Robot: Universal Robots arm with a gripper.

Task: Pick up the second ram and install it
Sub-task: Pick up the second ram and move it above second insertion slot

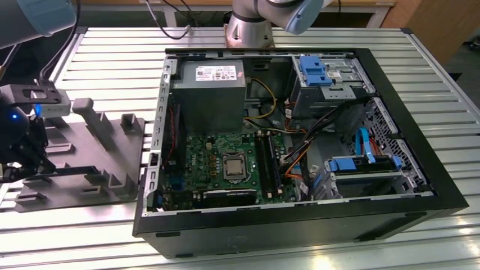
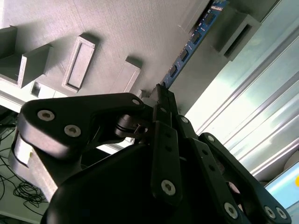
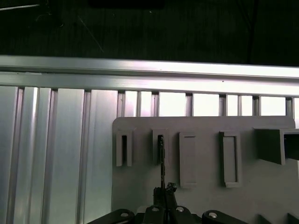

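Black end effector (image 2: 160,95) grips the near end of the second ram (image 2: 188,48), jaws closed on it; the ram stands on edge in a slot of the grey holder tray (image 2: 140,28). Past the tray's edge, slatted tabletop (image 3: 56,154) runs open to its rim.

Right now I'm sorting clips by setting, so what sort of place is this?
Probably a robotics lab bench for computer assembly: an open desktop PC case on a slatted aluminium table, a robot arm, and a gripper shut on the second ram in a grey holder tray.
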